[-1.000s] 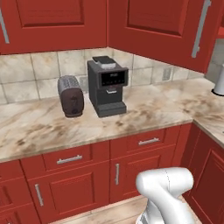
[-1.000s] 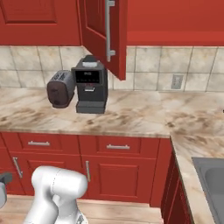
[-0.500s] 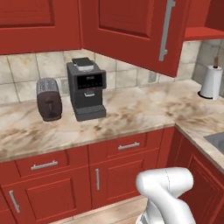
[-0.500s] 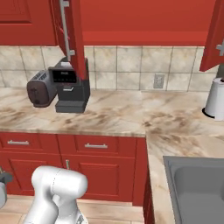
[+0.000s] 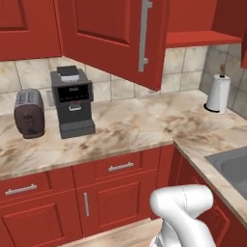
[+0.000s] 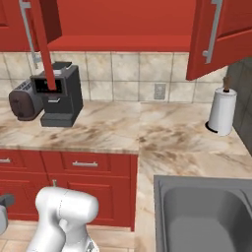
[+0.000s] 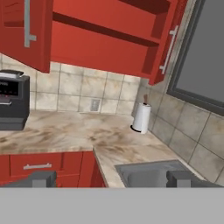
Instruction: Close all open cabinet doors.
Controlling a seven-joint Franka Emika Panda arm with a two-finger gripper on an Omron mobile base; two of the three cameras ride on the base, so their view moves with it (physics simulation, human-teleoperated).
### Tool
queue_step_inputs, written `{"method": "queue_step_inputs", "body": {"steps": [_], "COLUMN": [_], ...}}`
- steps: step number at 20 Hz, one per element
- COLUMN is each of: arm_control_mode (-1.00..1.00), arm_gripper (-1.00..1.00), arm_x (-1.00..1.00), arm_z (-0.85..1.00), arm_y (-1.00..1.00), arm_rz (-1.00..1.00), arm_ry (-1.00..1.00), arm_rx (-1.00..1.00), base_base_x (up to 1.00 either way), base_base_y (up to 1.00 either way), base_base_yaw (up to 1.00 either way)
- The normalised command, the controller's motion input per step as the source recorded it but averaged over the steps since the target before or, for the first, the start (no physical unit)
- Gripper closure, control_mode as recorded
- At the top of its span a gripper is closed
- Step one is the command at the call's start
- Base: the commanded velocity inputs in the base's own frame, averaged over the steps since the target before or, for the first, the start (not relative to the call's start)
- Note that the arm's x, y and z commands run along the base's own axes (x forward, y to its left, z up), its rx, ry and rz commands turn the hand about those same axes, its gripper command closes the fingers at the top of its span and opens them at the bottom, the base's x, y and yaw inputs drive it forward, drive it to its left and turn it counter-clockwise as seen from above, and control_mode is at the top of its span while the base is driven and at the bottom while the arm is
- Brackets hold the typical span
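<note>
Two tall red cabinet doors stand open on one wall cabinet above the corner counter. The left door swings out towards me, its grey bar handle facing me; in the right base view this left door is seen almost edge-on. The right door hangs open above the paper towel roll. In the hand view both show, left door and right door, with bare red shelves between them. My gripper is open, holds nothing, and is far back from the doors.
A dark coffee machine and a toaster stand on the marble counter. A steel sink lies in the right-hand counter run. Red drawers and base doors are below. My white arm rises low in front.
Both base views have swung to the right, so the whole scene slid left: the sink, paper towel and right open door came into view. Nothing on the counter moved.
</note>
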Motion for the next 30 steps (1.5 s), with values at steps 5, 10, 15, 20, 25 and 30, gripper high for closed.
{"method": "queue_step_inputs", "body": {"steps": [5,10,15,20,25,30], "arm_control_mode": [1.00,1.00,1.00,1.00,1.00,1.00], "arm_gripper": [-1.00,-1.00,-1.00,-1.00,-1.00,-1.00], "arm_x": [0.00,0.00,0.00,0.00,0.00,0.00], "arm_z": [0.00,0.00,0.00,0.00,0.00,0.00], "arm_y": [0.00,0.00,0.00,0.00,0.00,0.00], "arm_rz": [0.00,0.00,0.00,0.00,0.00,0.00], "arm_ry": [0.00,0.00,0.00,0.00,0.00,0.00], "arm_rx": [0.00,0.00,0.00,0.00,0.00,0.00], "base_base_x": [0.48,0.56,0.60,0.65,0.71,0.85], "base_base_y": [-0.41,-0.38,-0.37,-0.33,-0.17,0.00], "base_base_yaw": [0.00,0.00,0.00,0.00,-0.02,-0.20]}}
